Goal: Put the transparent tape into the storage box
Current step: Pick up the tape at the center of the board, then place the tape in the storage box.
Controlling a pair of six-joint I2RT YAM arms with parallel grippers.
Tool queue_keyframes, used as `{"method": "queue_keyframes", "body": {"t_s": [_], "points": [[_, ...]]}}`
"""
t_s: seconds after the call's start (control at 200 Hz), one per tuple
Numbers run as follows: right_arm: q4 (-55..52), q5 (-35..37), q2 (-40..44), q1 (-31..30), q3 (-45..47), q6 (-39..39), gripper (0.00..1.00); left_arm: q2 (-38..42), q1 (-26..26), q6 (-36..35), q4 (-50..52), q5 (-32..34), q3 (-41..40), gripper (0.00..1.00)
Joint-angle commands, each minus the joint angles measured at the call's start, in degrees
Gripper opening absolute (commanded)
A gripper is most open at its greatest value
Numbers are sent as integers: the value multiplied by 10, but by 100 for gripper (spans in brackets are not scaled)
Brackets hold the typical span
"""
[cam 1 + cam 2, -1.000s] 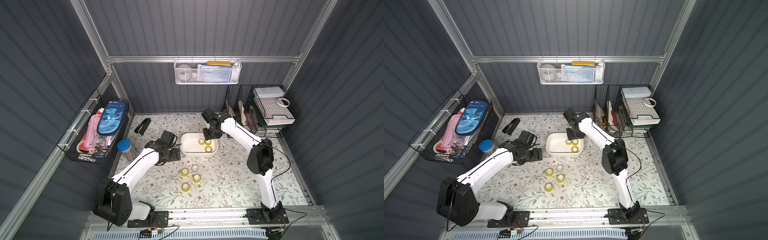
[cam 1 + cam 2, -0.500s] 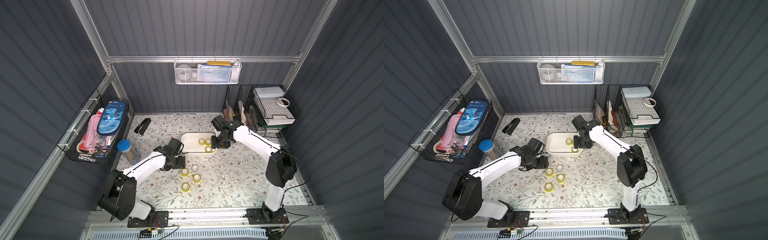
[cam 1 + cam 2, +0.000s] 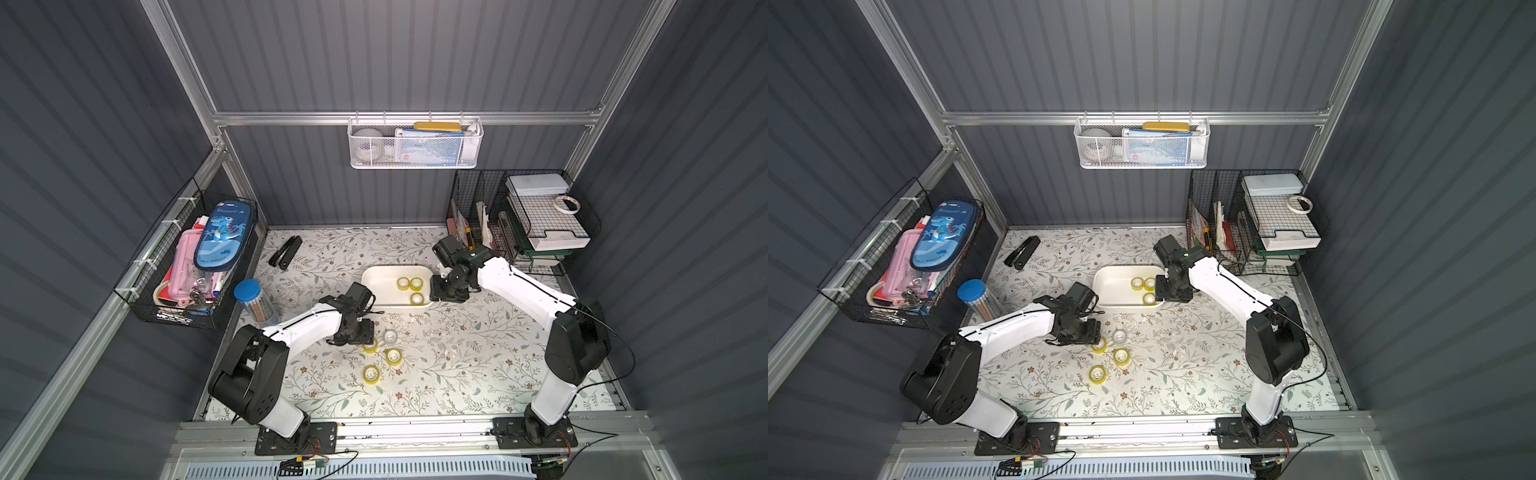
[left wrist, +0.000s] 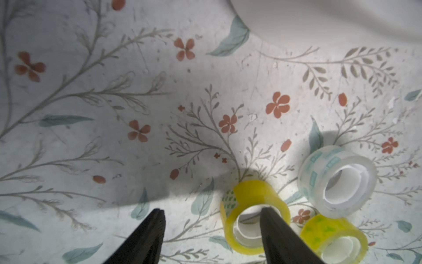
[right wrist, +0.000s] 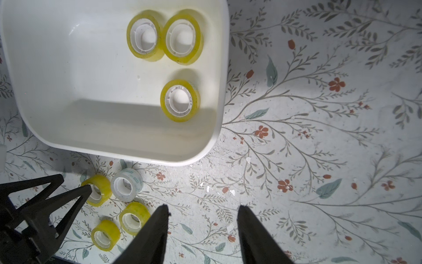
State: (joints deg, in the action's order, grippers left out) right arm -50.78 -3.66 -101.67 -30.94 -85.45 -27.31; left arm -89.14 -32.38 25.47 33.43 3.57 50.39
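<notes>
We note yellow roll (image 4: 253,192) lying core roughly upward; left gripper (image 4: 212,210) spread, one finger (image 4: 274,228) inside core; right gripper (image 5: 203,206) spread, empty; floral tabletop (image 4: 137,91); grey ribbed walls (image 3: 374,62).

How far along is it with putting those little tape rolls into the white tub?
Nearly half done: three yellow rolls lie in the storage box. In hand: the left gripper is open at a fourth yellow roll, one finger inside its core, not yet gripping. Left after that: two more yellow rolls and the colourless roll. The right gripper hangs open and empty beside the box.
</notes>
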Motion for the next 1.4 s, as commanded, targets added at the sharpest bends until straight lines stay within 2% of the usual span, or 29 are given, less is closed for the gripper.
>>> {"method": "queue_keyframes", "body": {"t_s": [0.0,0.2,0.405,0.595,0.65,0.906,1.066,1.146,1.271,1.396], "points": [[-6,2,13,5,11,-5,53,-2,-7,13,6,10,-13,70],[-7,1,15,10,15,-3,53,-28,-8,14,4,24,-14,62],[-6,9,23,16,24,-3,53,-52,-16,20,-4,25,-13,47],[-3,12,29,24,30,-3,53,-34,-21,29,10,37,-8,13],[-2,10,28,25,30,-3,53,-20,-21,29,19,44,-1,0],[1,5,25,24,30,-2,54,42,-21,37,89,77,73,0],[1,8,24,25,29,-1,55,53,-21,23,121,79,162,0],[3,7,23,26,29,-1,55,31,-21,6,132,83,224,0],[4,8,21,27,28,-1,55,-49,-20,-19,160,82,343,0],[5,12,22,28,30,-1,55,-116,-20,-37,132,67,388,0]]}}
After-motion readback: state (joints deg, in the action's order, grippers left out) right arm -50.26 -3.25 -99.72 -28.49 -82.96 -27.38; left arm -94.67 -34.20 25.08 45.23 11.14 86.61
